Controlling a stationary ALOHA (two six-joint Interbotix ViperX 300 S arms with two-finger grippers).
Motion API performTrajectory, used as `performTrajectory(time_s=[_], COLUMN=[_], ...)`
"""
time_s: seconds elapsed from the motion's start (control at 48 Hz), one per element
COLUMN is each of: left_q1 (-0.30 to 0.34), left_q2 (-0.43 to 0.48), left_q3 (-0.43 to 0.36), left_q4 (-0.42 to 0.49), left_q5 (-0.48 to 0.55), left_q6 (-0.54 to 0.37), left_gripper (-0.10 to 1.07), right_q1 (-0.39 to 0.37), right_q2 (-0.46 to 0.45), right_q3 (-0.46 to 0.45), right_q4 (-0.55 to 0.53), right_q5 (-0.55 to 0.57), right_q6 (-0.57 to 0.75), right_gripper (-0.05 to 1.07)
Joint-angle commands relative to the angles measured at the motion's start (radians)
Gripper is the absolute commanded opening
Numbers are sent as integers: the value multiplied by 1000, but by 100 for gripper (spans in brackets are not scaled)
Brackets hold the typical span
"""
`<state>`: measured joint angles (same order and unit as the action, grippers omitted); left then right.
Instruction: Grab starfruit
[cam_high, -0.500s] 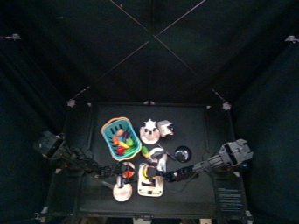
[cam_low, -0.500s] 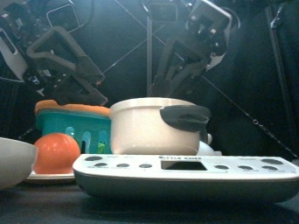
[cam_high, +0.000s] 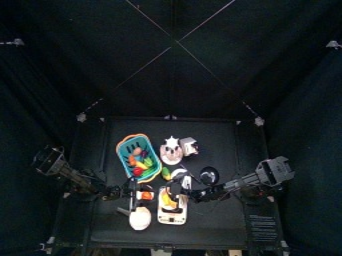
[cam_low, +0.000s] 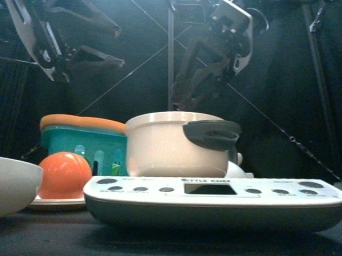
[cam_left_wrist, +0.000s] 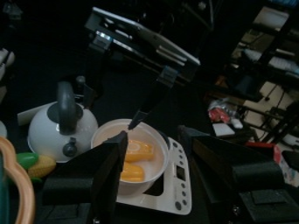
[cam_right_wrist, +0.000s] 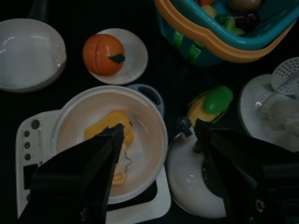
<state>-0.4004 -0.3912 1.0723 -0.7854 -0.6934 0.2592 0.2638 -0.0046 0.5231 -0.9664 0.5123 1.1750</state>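
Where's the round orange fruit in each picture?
Top view: orange fruit, tiny, left of the table's middle.
Front view: low left, on a small plate.
Left wrist view: not in it.
Right wrist view: between white bowl and basket.
Shared landmark: the colourful basket beside it.

Dim all round. Top view: curtains go near black, only the table (cam_high: 214, 135) middle catches light, objs small and soft. Front view: light falls from above, white pot (cam_low: 181, 140) bright on its rim, scale (cam_low: 207, 200) up close slightly soft, arms behind dark vs murky backdrop. Left wrist view: grainy, blurred, bowl (cam_left_wrist: 117, 140) glows pale. Right wrist view: dimmer than the front view, even light, own tool (cam_right_wrist: 158, 157) a black blurred silhouette.
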Motion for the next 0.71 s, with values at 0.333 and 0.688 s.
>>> performTrajectory(time_s=[0.333,0.688], left_q1=[607,773], left_q2=[-201,-189], left_q3=[-29,41], left_q4=[304,577], left_q5=[666,655], left_q6=[184,187], left_gripper=[87,90], right_q1=[-8,-26], right_q2=[-35,-32], right_q3=[34,37], right_q4=[49,54], right_q5=[0,0], right_q6=[-2,-2], right_gripper=[96,96])
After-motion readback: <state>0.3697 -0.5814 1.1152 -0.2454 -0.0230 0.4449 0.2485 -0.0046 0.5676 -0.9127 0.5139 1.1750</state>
